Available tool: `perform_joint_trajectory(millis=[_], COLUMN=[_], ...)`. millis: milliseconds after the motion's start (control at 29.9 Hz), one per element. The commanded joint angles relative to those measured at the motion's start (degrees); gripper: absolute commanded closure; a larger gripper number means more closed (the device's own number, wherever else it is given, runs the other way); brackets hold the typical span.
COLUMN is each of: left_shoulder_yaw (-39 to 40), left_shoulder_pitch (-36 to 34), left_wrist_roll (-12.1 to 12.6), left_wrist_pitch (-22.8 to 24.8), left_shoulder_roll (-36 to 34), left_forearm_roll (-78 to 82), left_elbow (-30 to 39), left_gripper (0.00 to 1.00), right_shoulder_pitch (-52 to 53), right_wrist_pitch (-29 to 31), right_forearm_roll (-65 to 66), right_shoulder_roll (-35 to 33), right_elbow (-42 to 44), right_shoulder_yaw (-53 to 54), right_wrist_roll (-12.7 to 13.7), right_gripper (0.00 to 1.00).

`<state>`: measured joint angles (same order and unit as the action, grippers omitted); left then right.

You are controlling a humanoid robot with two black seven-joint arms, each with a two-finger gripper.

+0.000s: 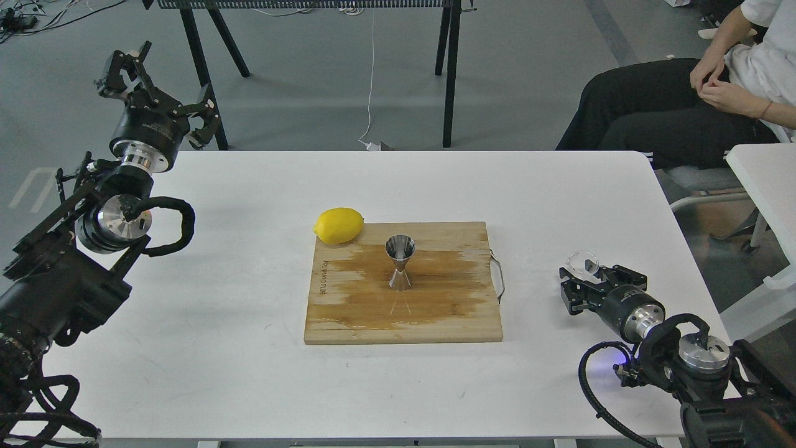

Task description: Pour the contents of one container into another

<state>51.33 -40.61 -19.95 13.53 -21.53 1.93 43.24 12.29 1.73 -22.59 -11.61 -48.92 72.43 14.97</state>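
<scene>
The small clear glass cup (583, 261) is at the tip of my right gripper (585, 274), low over the white table to the right of the wooden board; the gripper is shut on it. The steel hourglass jigger (400, 262) stands upright in the middle of the wet, darkened wooden cutting board (348, 311), well left of the cup. My left gripper (166, 81) is raised at the far left, beyond the table's back-left corner, open and holding nothing.
A yellow lemon (339, 224) rests at the board's back-left corner. The board has a metal handle (497, 274) on its right edge. A seated person (696, 99) is at the back right, and a second white table (765, 180) stands at the right.
</scene>
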Motion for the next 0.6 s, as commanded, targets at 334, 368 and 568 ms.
perform_joint_trajectory(millis=[334, 368, 568], left_shoulder_yaw=[0.0, 0.0, 0.0], left_shoulder_pitch=[0.01, 0.01, 0.01], left_wrist_roll=[0.0, 0.0, 0.0], left_wrist_pitch=[0.01, 0.01, 0.01], left_shoulder_roll=[-0.09, -0.09, -0.09], left_forearm_roll=[0.0, 0.0, 0.0], left_elbow=[0.0, 0.0, 0.0], left_gripper=[0.0, 0.0, 0.0], right_shoulder_pitch=[0.19, 0.1, 0.1], right_wrist_pitch=[-0.15, -0.15, -0.06], right_forearm_roll=[0.18, 0.18, 0.26], right_shoulder_roll=[-0.08, -0.08, -0.08], right_elbow=[-0.03, -0.03, 0.14], right_shoulder_yaw=[-0.01, -0.01, -0.19], right_wrist_roll=[-0.29, -0.37, -0.99], right_gripper=[0.43, 0.4, 0.26])
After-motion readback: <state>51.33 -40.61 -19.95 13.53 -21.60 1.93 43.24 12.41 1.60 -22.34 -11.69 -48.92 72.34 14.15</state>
